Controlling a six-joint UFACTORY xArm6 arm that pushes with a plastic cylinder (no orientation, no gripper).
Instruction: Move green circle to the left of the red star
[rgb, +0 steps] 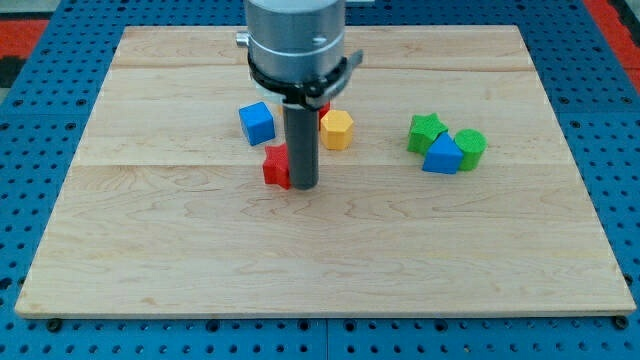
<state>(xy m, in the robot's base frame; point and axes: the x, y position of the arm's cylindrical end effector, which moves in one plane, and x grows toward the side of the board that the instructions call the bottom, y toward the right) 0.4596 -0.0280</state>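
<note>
The green circle (471, 146) sits at the view's right, touching a blue triangle (441, 155) on its left. The red star (277, 166) lies near the board's middle, partly hidden by the rod. My tip (303, 186) rests on the board right against the red star's right side, far to the left of the green circle.
A green star (426, 132) sits just above-left of the blue triangle. A blue cube (257, 122) and a yellow hexagon (337, 129) flank the rod, with another red block (323, 106) mostly hidden behind it. The wooden board (150, 250) lies on a blue pegboard.
</note>
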